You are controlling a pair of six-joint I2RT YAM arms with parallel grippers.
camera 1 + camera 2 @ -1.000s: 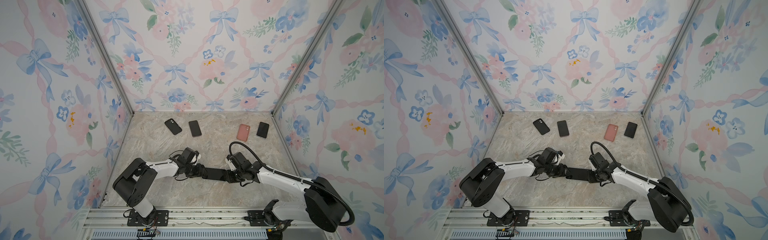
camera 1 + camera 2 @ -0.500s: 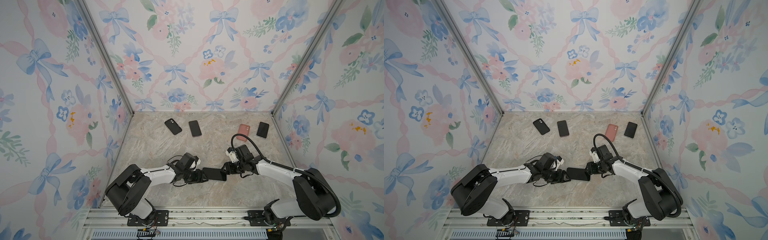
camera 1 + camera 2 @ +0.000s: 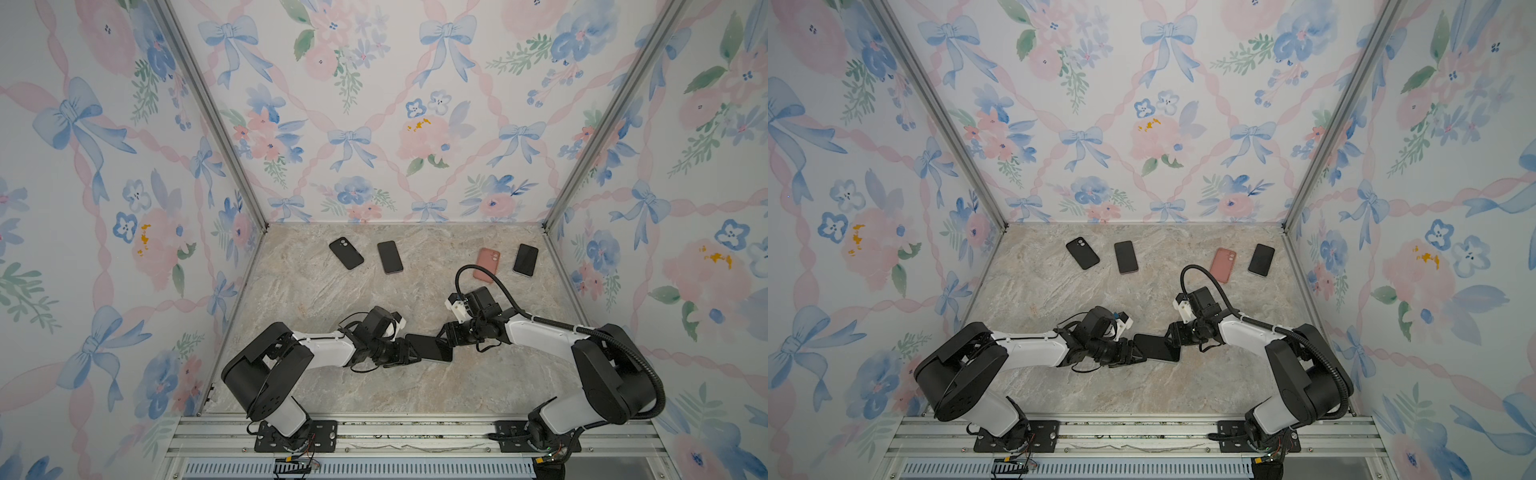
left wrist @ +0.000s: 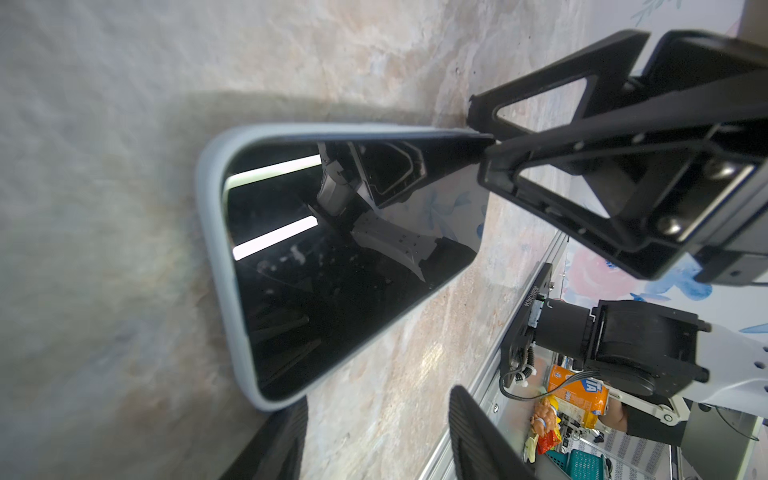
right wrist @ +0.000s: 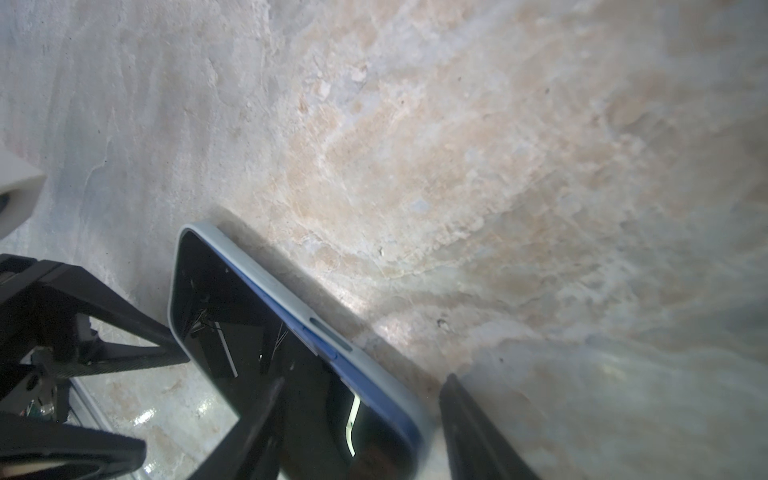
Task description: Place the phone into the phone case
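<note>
The phone (image 4: pixel 340 270) lies flat with its screen up on the marbled surface (image 3: pixel 332 291), low in the centre of both top views, between the two arms. It sits in a pale grey case (image 4: pixel 212 232), and the rim of the case goes around the dark glass. In the right wrist view a blue side of the phone (image 5: pixel 332 353) shows above the grey rim along one long edge, so on that side it is not fully down in the case.

The left end effector (image 3: pixel 409 354) is at the left short end of the phone. Its jaws stand apart and grip nothing. In the left wrist view only bare surface is between its two fingers (image 4: pixel 286 436), and the near corner of the case touches one of them.

The right end effector (image 3: pixel 446 337) is at the opposite end. Its jaws are also apart. In the right wrist view one finger (image 5: pixel 257 432) is over the screen and the other is on the surface just beside the case, so the raised long edge lies between them without being squeezed.

Near the back wall, well apart from the arms, there is a row of four things: a black case (image 3: pixel 346 252), a black phone (image 3: pixel 390 257), a pink case (image 3: pixel 487 264) and another black phone (image 3: pixel 525 259).
</note>
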